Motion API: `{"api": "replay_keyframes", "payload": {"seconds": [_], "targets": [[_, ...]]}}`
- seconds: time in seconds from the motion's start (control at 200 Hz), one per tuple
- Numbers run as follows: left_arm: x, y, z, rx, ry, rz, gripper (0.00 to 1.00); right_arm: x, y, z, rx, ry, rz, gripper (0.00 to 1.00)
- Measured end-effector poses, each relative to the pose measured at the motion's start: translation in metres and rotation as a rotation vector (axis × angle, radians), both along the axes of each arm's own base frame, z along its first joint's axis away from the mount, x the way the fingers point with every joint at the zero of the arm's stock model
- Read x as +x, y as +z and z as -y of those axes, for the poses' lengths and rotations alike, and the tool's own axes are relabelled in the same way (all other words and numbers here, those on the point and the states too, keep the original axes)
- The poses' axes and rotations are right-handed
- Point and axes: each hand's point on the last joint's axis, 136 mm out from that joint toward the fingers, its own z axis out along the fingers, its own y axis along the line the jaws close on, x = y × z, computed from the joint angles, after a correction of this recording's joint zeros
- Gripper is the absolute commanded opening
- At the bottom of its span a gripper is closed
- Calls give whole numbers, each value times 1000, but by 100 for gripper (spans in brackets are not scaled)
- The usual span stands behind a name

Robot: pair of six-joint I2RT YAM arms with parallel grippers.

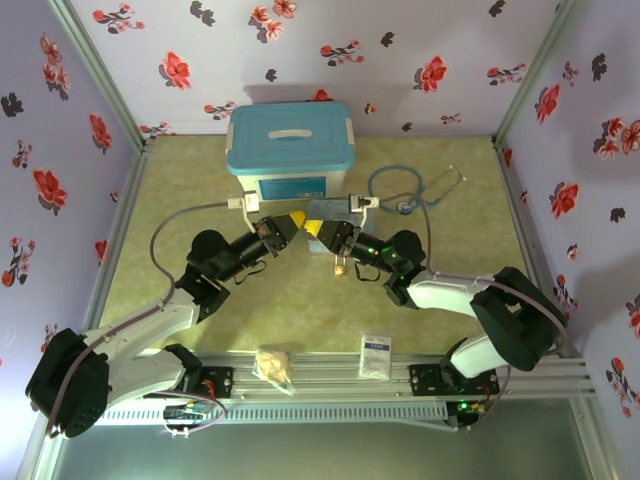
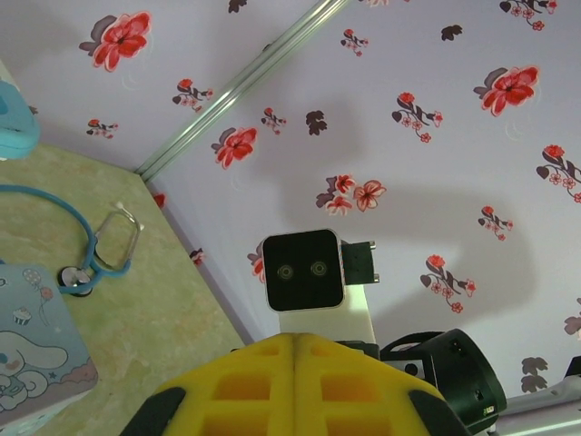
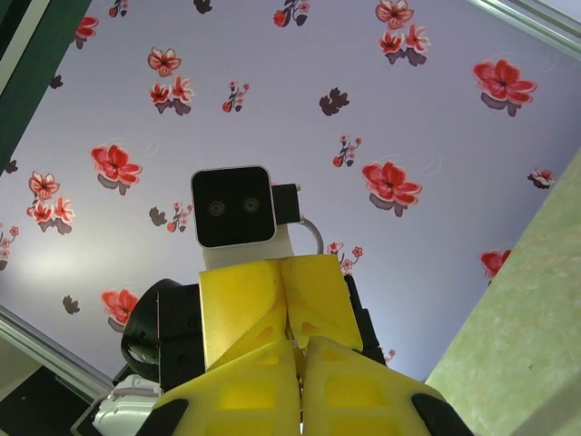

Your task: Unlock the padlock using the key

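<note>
Two grippers: the left gripper (image 1: 293,222) and the right gripper (image 1: 316,229) meet tip to tip over the middle of the desk (image 1: 450,240), with their yellow fingers almost touching.
Left gripper state: the jaws are pressed together. In the left wrist view the two yellow fingers (image 2: 245,381) meet along a thin seam, and nothing can be seen between them.
Right gripper state: the jaws are closed too. In the right wrist view its yellow fingers (image 3: 363,391) lie flat against each other, and whether anything thin is pinched there cannot be told.
Padlock: the padlock (image 1: 342,267) is a tiny brass-coloured speck just beside the right gripper's wrist. It sits behind that gripper's fingertips, on the side toward the arm bases, and is farther from the left gripper. Neither set of fingers touches it.
Tin: the pastel cartoon tin (image 2: 27,354) lies just beyond the two fingertips.
Blue box: the lidded blue box (image 1: 290,145) stands past the tin, well beyond both grippers.
Stethoscope: the blue stethoscope (image 1: 415,186) lies beyond the right gripper, off to its outer side.
</note>
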Motion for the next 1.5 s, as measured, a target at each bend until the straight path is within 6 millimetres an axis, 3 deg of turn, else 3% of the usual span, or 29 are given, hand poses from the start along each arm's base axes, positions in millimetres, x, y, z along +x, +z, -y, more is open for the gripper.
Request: {"api": "replay_keyframes", "payload": {"seconds": [0.03,0.1,0.12,0.425,0.62,0.81,0.93,1.13,1.32,1.5], "targets": [[0,0,0,1,0,-1,25,0,-1,0,-2,-5,3,0],[1,-3,0,8,3,-10,93,-1,-4,2,-8,-14,4,0],[2,-4,-1,9,9,-13,99,-2,-5,3,-11,-17,5,0],[17,-34,-28,129,194,-112,100,-4,-6,21,-130,-122,25,0],[29,-83,-28,368,262,-244,100,0,-37,40,-329,-230,-25,0],[33,-150,-18,567,235,-348,100,11,-82,79,-566,-395,-120,0],[30,-187,-6,661,165,-394,100,22,-121,111,-723,-500,-237,0],[29,-212,34,722,3,-411,90,23,-159,140,-831,-572,-344,0],[30,-221,65,722,-84,-413,77,16,-180,149,-879,-580,-390,0],[32,-234,87,749,-114,-421,72,14,-187,153,-899,-589,-404,0]]}}
